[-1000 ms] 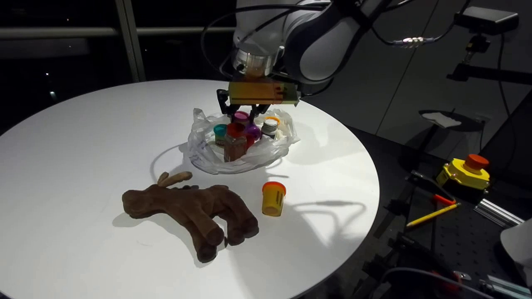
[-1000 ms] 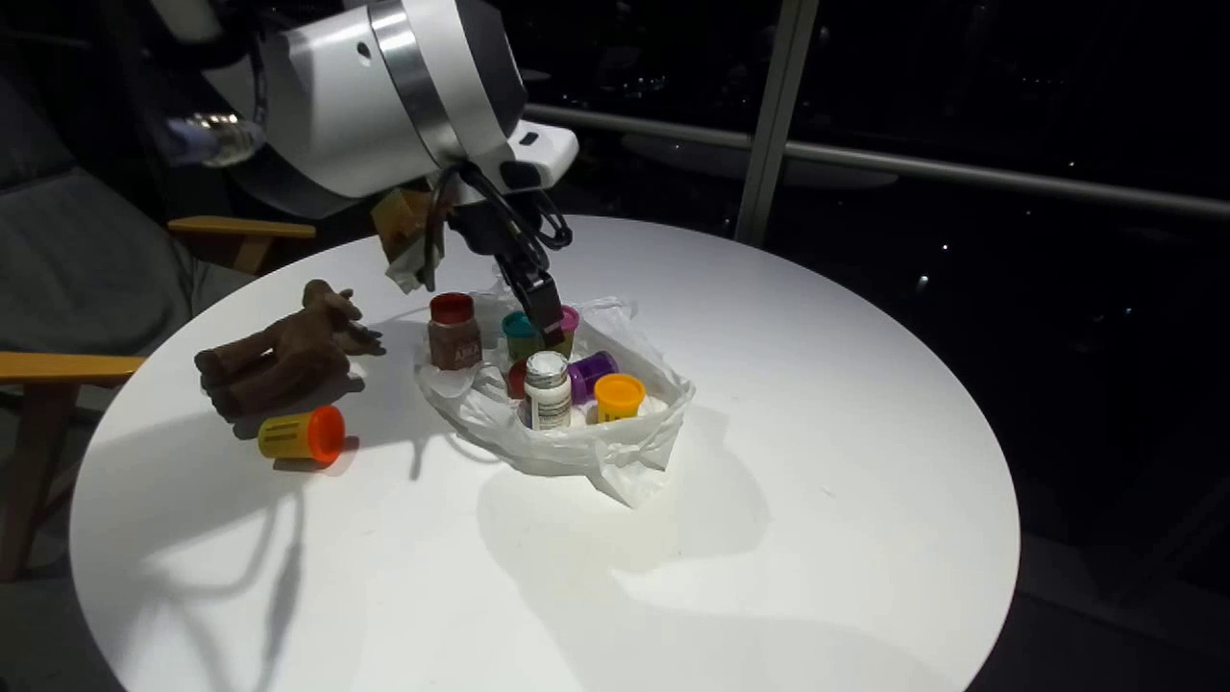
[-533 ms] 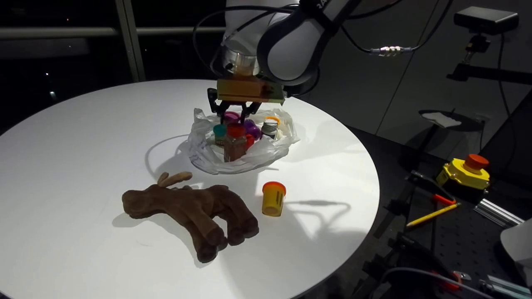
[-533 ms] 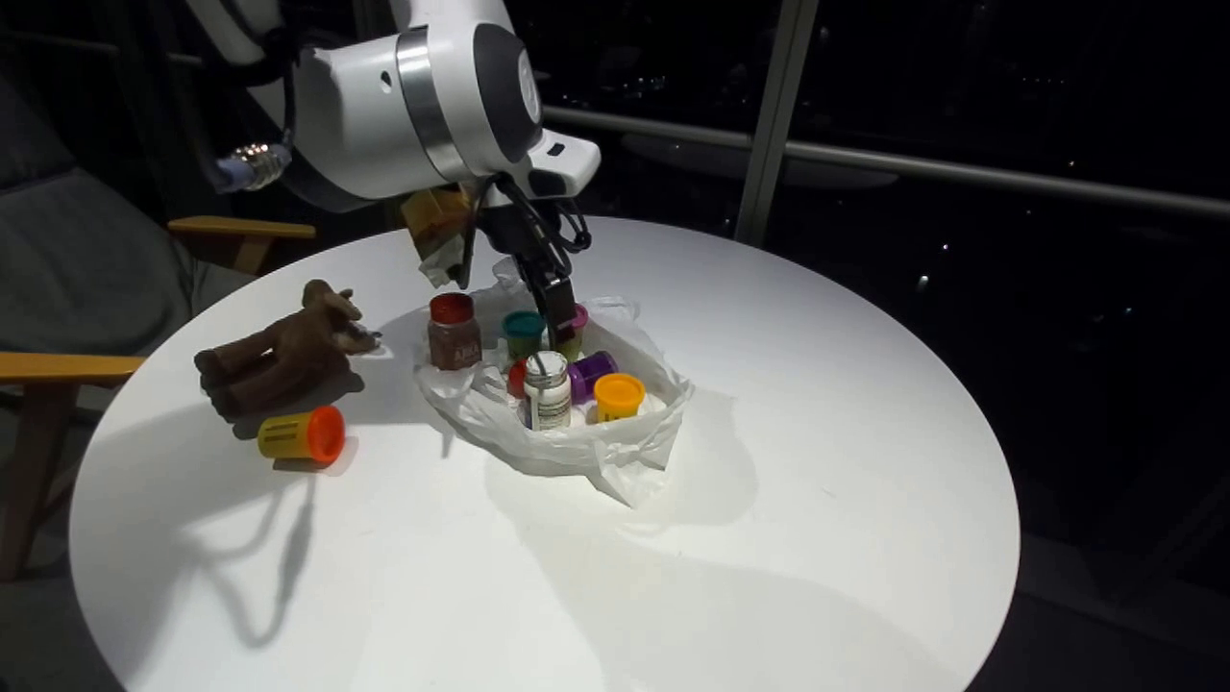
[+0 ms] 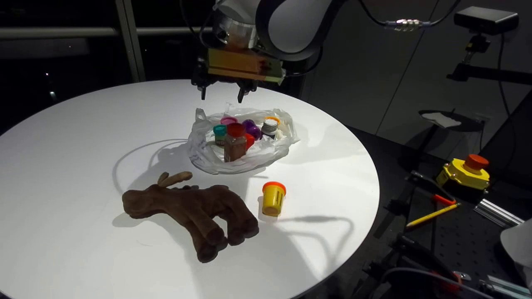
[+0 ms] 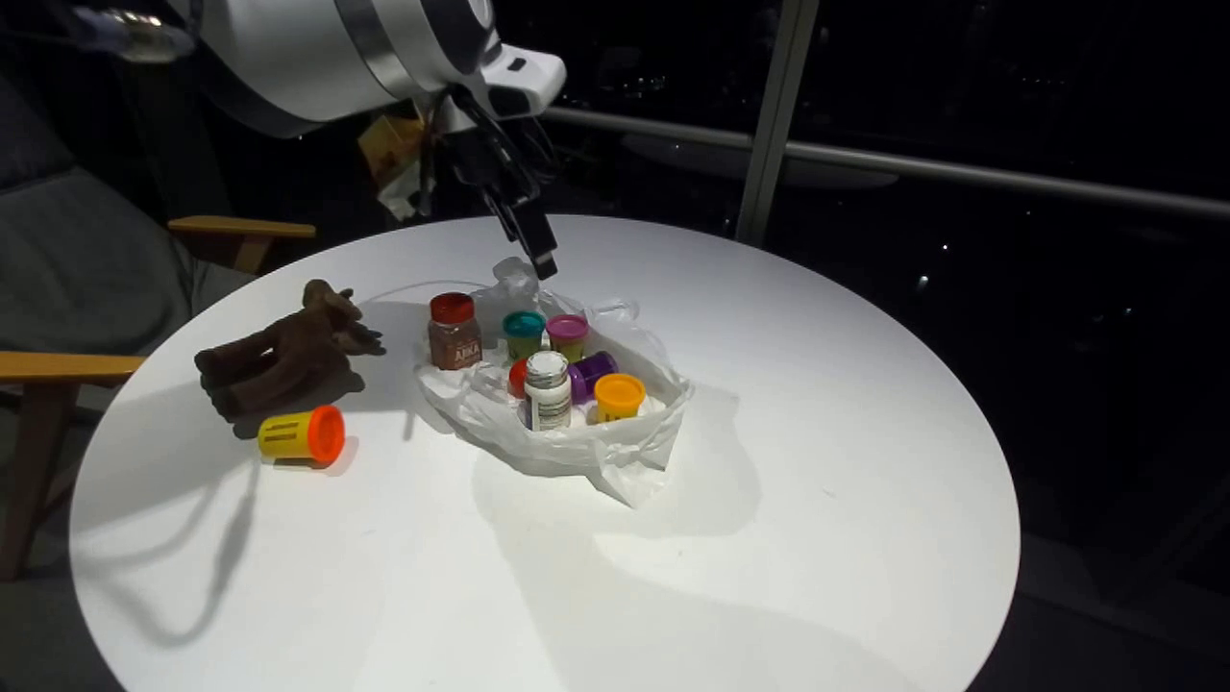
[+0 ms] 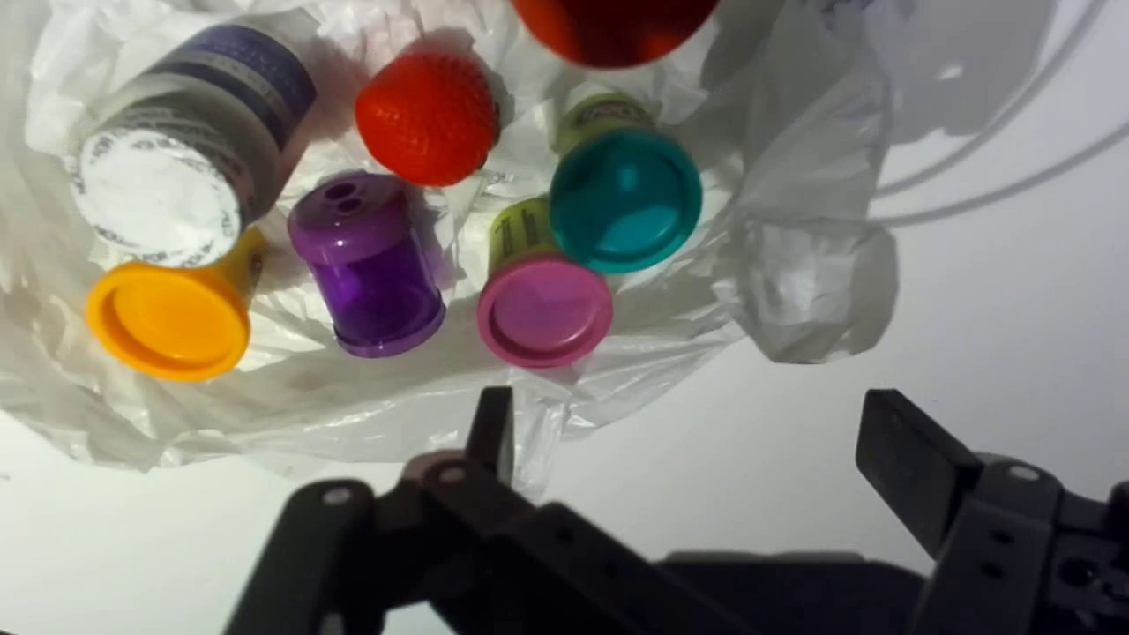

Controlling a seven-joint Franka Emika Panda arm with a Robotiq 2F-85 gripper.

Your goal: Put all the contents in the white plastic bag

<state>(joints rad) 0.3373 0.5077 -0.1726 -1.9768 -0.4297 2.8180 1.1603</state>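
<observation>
The white plastic bag (image 5: 220,167) lies spread on the round table. In the wrist view it holds a teal-lidded tub (image 7: 626,201), a pink-lidded tub (image 7: 545,313), a purple sharpener (image 7: 370,273), a red strawberry-like piece (image 7: 430,119), a white-topped bottle (image 7: 163,194) and an orange-lidded tub (image 7: 172,322). A red-capped jar (image 6: 455,344) stands at the bag's edge. Outside it, a yellow tub with an orange lid (image 6: 288,435) rests on its side near a brown plush toy (image 5: 187,207). Above the bag's far edge hangs my gripper (image 5: 222,98), open with nothing between its fingers.
A crumpled bag handle (image 6: 517,277) sticks up just below the fingers. The white table (image 5: 104,124) has a round edge. A chair with wooden arms (image 6: 240,229) stands beside it, and a yellow emergency-stop box (image 5: 463,173) sits off the table.
The gripper has opened wider and risen clear of the bag. The pink-lidded tub, between the fingers half a second ago, now rests in the bag beside the teal-lidded one.
</observation>
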